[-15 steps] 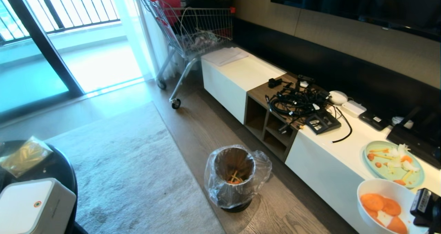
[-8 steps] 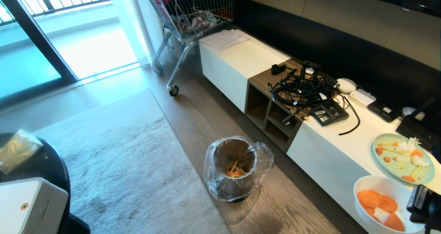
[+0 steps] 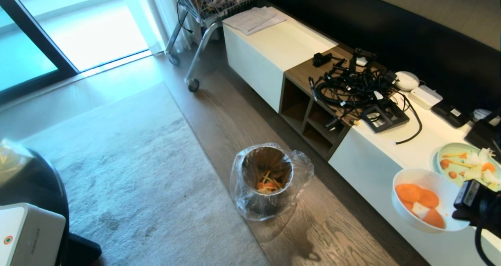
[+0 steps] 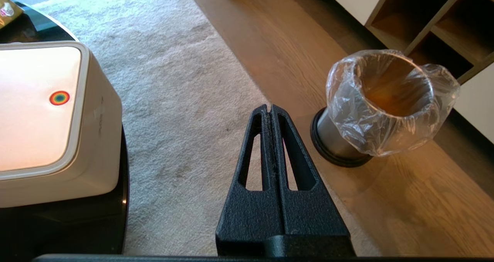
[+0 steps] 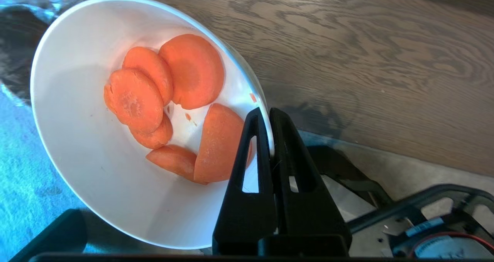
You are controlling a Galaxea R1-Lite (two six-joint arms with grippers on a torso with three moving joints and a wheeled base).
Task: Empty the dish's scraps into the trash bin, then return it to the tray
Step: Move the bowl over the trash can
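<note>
Right end effector clamped on dish rim, scraps inside, left end effector fingers together

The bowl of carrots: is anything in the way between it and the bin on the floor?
Nothing visible is. The bowl, pinched at its rim by the right hand, hangs by the white cabinet's edge. Only bare wood floor lies between it and the bin, whose mouth stands open.
</note>
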